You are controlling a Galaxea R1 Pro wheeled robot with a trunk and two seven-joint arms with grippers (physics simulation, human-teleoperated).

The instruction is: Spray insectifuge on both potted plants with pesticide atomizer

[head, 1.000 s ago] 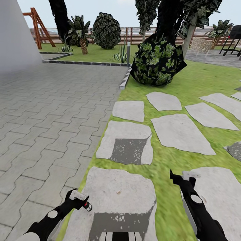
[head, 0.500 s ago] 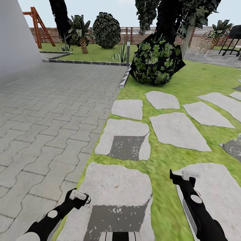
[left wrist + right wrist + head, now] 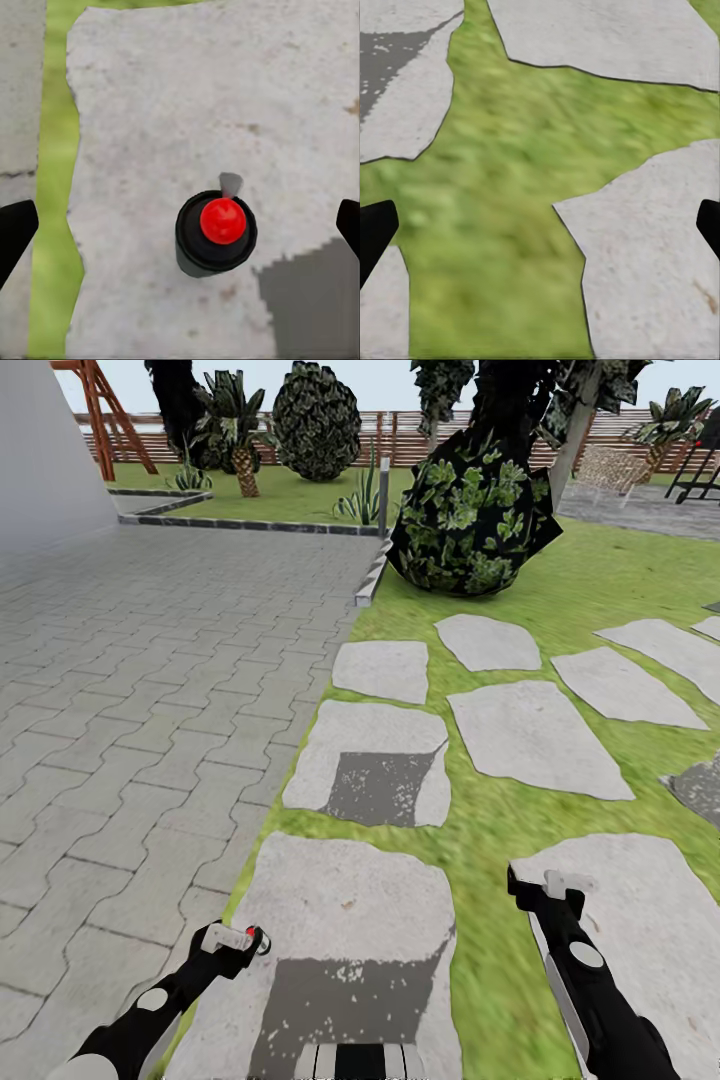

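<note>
Atomizer at the left hand, over a stepping stone.
Head view: left hand [image 3: 236, 940] low left, the pesticide atomizer [image 3: 258, 941] at its tip, grip unclear; right hand [image 3: 548, 887] carries nothing, its opening unclear. Left wrist view: the pesticide atomizer [image 3: 216, 232] seen end-on, red top toward the camera, fingertips [image 3: 15, 234] spread wide apart.

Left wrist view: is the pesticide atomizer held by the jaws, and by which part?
No. The pesticide atomizer, red top toward the camera, sits between the left gripper's jaws, but both stand wide, apart from it.
</note>
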